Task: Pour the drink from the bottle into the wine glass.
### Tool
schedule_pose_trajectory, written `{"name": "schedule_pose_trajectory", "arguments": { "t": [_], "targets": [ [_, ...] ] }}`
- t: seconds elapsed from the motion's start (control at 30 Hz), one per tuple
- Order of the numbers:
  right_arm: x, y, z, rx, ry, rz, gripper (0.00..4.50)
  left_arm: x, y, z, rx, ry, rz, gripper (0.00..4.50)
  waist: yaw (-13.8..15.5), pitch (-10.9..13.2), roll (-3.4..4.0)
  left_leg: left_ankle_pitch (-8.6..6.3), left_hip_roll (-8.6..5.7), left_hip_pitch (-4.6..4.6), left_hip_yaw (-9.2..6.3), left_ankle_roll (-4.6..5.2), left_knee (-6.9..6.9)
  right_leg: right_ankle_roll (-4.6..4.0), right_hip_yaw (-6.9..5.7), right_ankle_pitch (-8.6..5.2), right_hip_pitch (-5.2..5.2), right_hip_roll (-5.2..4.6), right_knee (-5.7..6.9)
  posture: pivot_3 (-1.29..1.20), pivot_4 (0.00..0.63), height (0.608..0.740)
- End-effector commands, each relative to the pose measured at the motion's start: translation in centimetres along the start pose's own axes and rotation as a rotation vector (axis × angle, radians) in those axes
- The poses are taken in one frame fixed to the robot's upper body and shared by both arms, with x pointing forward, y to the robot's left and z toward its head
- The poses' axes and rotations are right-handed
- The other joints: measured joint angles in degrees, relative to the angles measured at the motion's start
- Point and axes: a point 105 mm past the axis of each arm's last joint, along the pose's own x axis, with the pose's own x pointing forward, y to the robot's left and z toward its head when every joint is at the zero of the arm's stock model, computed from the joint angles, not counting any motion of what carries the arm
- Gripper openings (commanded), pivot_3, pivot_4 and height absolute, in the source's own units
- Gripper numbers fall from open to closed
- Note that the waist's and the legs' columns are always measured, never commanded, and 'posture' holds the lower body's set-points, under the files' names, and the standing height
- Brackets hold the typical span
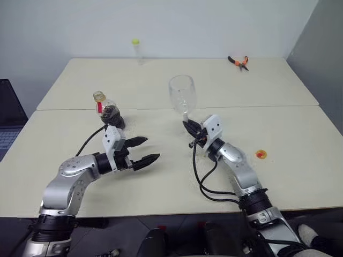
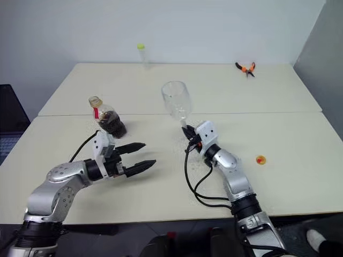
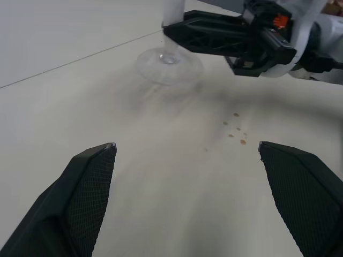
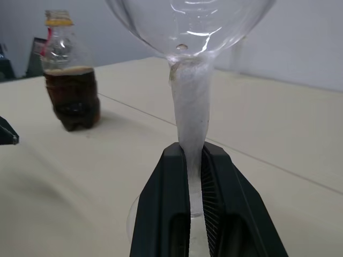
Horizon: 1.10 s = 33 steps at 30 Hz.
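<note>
Can't make out any readable text here, tbh. The bottle (image 1: 109,111) has a red label band at its neck, but no letters, brand or numbers on it are legible in any view.

1. Bare table (image 1: 161,198) lies between the left gripper (image 1: 146,150) and wine glass (image 1: 182,93).
2. The bottle (image 1: 109,111) stands just behind the left gripper, no obstacle between.
3. The right gripper (image 1: 189,128), clamped on the glass stem, blocks approach from the right.
</note>
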Motion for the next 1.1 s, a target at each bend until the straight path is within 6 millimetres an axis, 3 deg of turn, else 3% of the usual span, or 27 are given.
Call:
{"name": "schedule_pose_trajectory", "arguments": {
  "t": [0.03,0.2,0.57,1.0,1.1],
  "targets": [
    [0.8,0.2,0.4,0.015,-0.052,0.024,0.06,-0.4,-0.4,1.2,0.038,-0.025,-0.024,4.50,0.1,0.0,0.01,0.00,-0.01,0.00,0.00,0.00,0.01,0.00,0.00,0.00,0.00,-0.01,0.00,0.00,0.150,0.740],
    [1.0,0.3,-1.8,-0.018,-0.017,0.044,0.06,-0.4,-0.6,1.1,0.054,-0.020,-0.038,4.50,0.1,0.0,0.02,0.01,-0.01,0.01,0.04,-0.01,0.00,0.00,0.01,0.00,-0.01,0.00,0.00,0.00,0.150,0.740],
    [-0.1,0.1,-2.8,-0.034,0.007,0.066,0.06,0.3,-0.6,0.9,0.077,-0.018,-0.056,4.50,0.0,0.0,0.02,0.01,0.00,0.02,0.05,-0.01,-0.01,0.00,0.04,0.00,-0.01,0.00,0.01,0.00,0.150,0.740],
    [0.2,0.6,-2.2,-0.057,-0.004,0.082,4.43,0.4,-0.5,1.8,0.092,-0.079,-0.055,4.50,0.0,0.0,0.02,0.00,0.00,0.02,0.05,-0.01,-0.01,0.00,0.04,0.00,-0.01,0.00,0.01,0.00,0.150,0.740],
    [0.0,0.5,-2.4,-0.063,0.010,0.086,4.47,0.3,-0.2,3.0,0.105,-0.119,-0.024,4.50,0.0,0.0,0.02,0.00,0.00,0.01,0.04,-0.01,-0.01,0.00,0.03,0.00,-0.01,0.00,0.01,0.00,0.150,0.740]
  ]
}}
